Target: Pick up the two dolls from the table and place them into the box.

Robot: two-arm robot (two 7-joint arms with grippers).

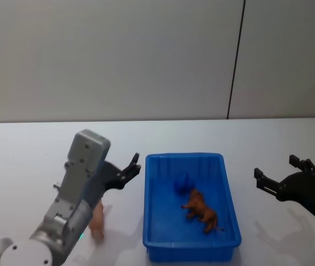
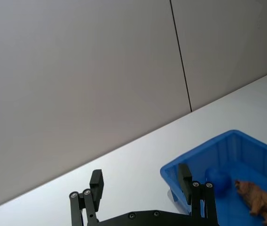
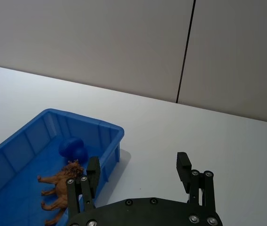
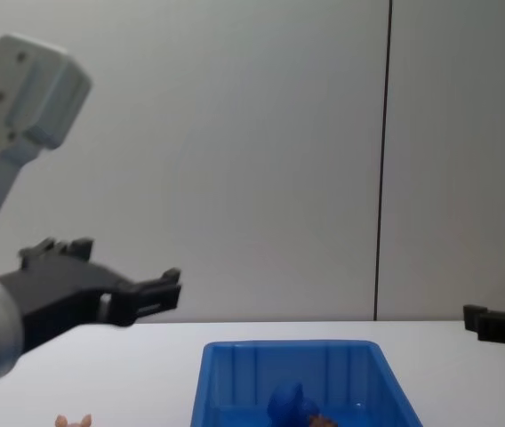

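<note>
Plain grey wall [image 1: 118, 55] in the back with one dark seam [image 1: 236, 55] running down it, and a white table [image 1: 24, 149] out front. The blue box [image 1: 184, 157] sits pretty much dead centre. Two of the dolls are already inside: the blue doll [image 1: 183, 184] toward the far end, and the reddish-brown furry doll [image 1: 202, 209] lying just on the near side of it, close enough that I can't tell if they touch. The pale pink doll [image 1: 97, 220] is on the table just left of the box, partly tucked behind the left arm. The left gripper [image 1: 134, 166] hangs above the table near the box's far left corner, fingers spread apart and nothing between them. Same deal on the other side: the right gripper [image 1: 274, 166] is off to the right of the box, fingers apart, holding nothing.
</note>
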